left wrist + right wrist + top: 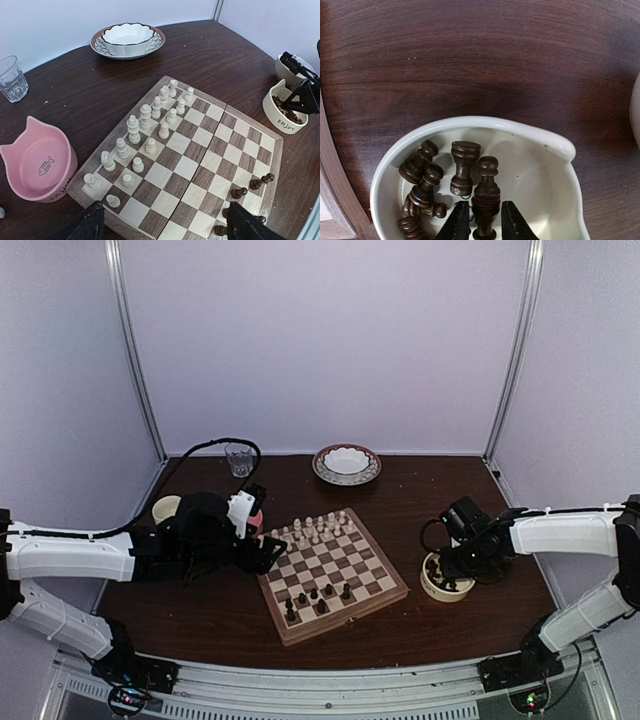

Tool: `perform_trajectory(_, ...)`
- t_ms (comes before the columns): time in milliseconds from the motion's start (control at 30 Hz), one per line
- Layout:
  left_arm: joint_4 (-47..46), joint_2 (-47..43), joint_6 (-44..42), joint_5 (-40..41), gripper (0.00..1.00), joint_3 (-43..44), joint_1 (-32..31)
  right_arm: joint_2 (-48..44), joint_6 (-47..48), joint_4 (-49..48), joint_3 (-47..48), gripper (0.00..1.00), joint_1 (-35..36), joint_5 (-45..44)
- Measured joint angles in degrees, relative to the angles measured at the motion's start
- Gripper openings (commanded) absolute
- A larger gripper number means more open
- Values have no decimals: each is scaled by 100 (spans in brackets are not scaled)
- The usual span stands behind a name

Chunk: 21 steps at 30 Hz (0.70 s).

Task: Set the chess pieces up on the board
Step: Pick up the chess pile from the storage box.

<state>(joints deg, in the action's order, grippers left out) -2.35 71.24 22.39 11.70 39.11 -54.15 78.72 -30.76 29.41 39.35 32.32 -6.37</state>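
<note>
While pale chessmen (pixel 150 125) line two rows along the far edge of the board (pixel 332 575), only about six dark chess pieces (pixel 318 598) stand by its near edge, so the dark side looks mostly unset. Right of the board, the right gripper (pixel 485 222) opens around one dark piece (pixel 486 195) in the cream bowl (pixel 485 122) holding the rest. The left gripper (pixel 167 227) hovers at the board's left edge, wide open, empty.
</note>
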Motion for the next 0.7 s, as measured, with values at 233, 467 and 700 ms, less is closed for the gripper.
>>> perform_trajectory(233, 39, -11, 2, -4, 84, 2, 0, 48, -72, 0, 2, 27, 0, -2)
perform_trajectory(467, 59, -33, 4, -7, 84, 4, 0, 297, -98, 0, 68, 22, 0, -4)
perform_trajectory(700, 87, -33, 4, -20, 84, 79, 0, 291, -96, -26, 120, 20, 0, 42)
